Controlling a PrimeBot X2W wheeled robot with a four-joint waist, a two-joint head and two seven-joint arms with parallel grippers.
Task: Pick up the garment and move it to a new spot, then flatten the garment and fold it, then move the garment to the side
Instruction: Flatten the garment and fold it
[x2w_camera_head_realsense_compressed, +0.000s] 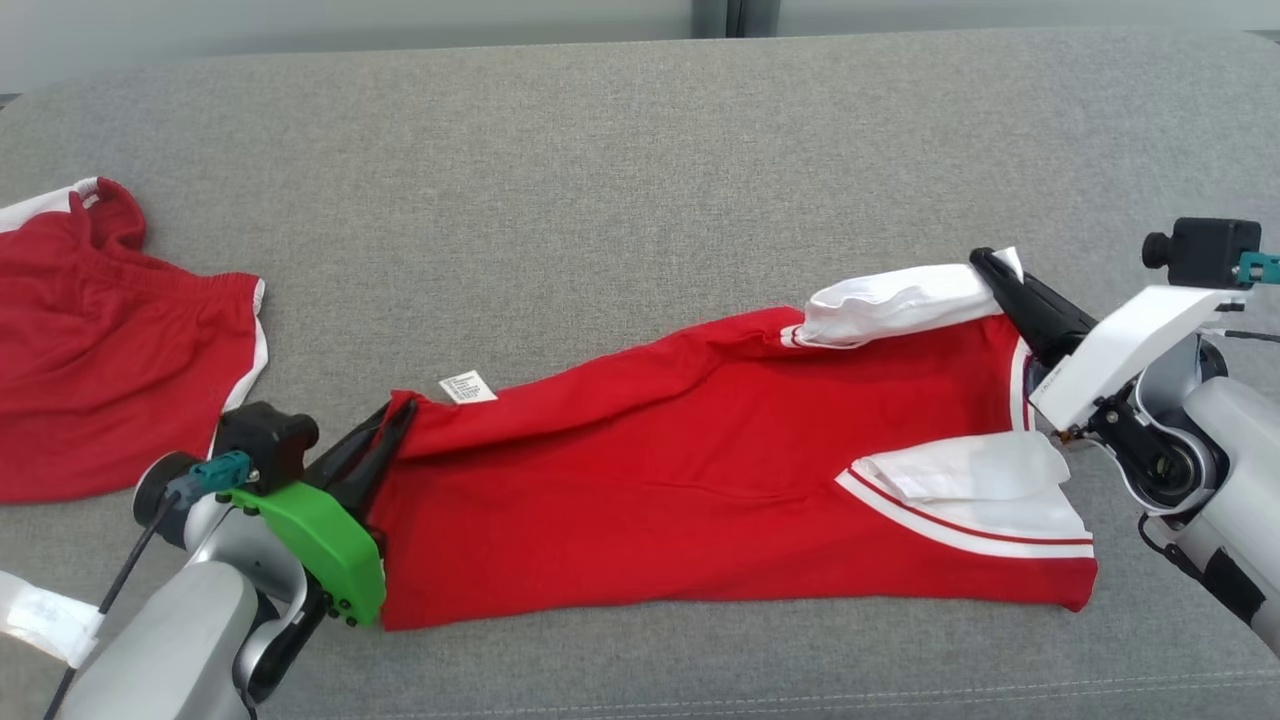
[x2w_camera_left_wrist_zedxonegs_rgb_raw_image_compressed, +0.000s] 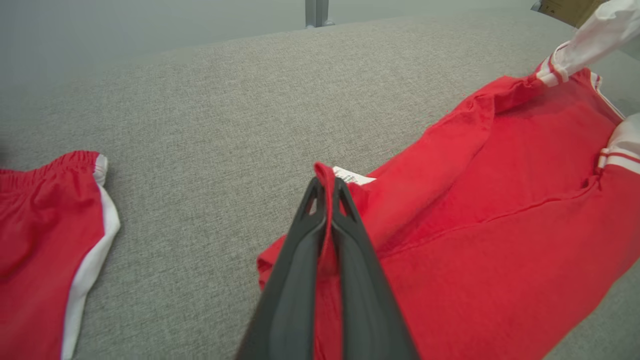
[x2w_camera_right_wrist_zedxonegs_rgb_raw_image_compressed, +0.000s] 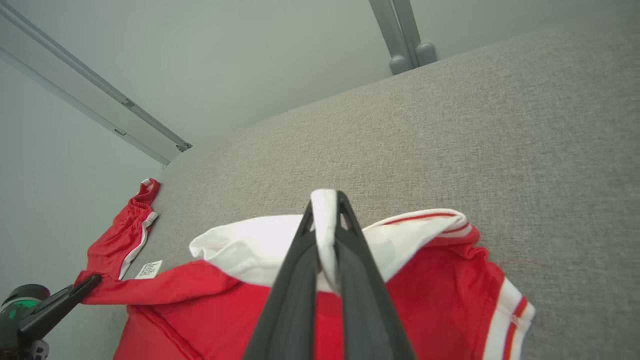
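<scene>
Holding the red shirt (x2w_camera_head_realsense_compressed: 700, 470) stretched across the grey cushion (x2w_camera_head_realsense_compressed: 600, 180), your left hand (x2w_camera_head_realsense_compressed: 398, 408) clenched on its hem corner and your right hand (x2w_camera_head_realsense_compressed: 985, 260) clenched on a white sleeve (x2w_camera_head_realsense_compressed: 900, 300), you should pull evenly and lower it flat.

Looks like a lab or test room: grey fabric-covered worktop (x2w_camera_head_realsense_compressed: 640, 180), plain pale wall (x2w_camera_right_wrist_zedxonegs_rgb_raw_image_compressed: 250, 60), metal rail (x2w_camera_right_wrist_zedxonegs_rgb_raw_image_compressed: 95, 92)
</scene>
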